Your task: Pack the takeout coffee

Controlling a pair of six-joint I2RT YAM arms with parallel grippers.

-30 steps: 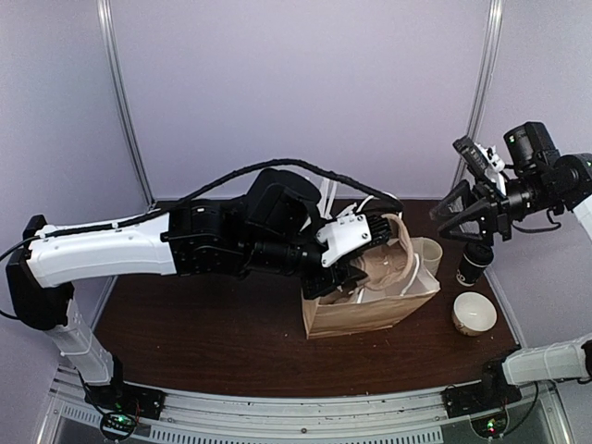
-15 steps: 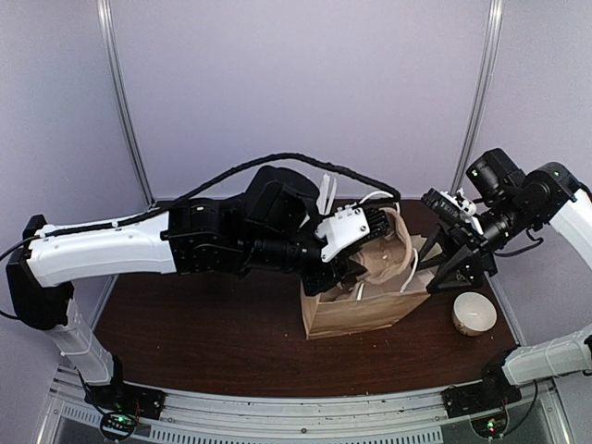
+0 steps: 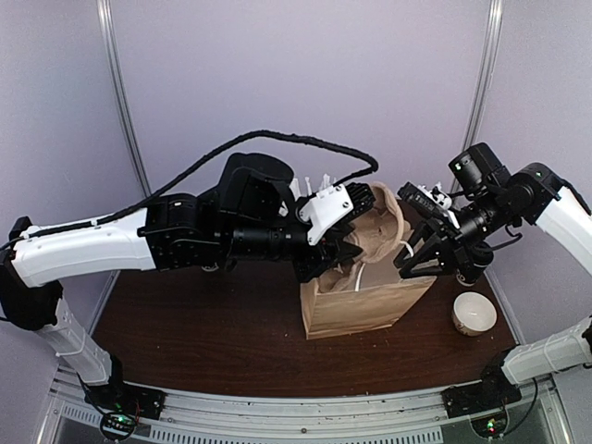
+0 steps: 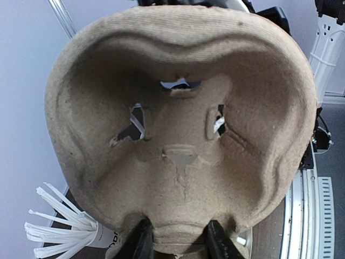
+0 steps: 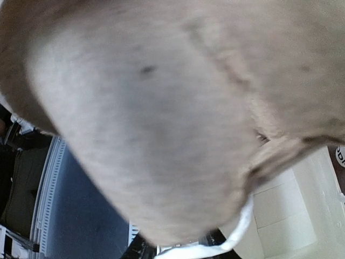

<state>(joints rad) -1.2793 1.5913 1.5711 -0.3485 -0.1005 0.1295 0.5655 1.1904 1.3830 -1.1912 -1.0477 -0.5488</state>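
Note:
The takeout coffee (image 3: 480,263), a dark cup, stands at the right of the table, mostly hidden behind my right gripper. My left gripper (image 4: 181,245) is shut on the rim of a moulded pulp cup carrier (image 4: 178,124), held tilted over the open brown paper bag (image 3: 356,310). My right gripper (image 3: 413,265) sits at the bag's right rim against the carrier's far end. In the right wrist view the blurred carrier (image 5: 151,108) fills the frame, its lower edge dips between the fingers, and the bag's white handle (image 5: 215,249) crosses below. Whether those fingers press it does not show.
A cup bristling with white sticks (image 4: 59,229) stands behind the bag, its sticks (image 3: 314,185) showing above my left arm. A white-rimmed open cup (image 3: 474,313) sits at the front right. Purple walls and two metal posts close the back.
My left arm has lifted the carrier slightly, its lower part still in the bag's mouth. My right gripper has swung down and left from above the coffee to the bag's right rim, jaws narrower.

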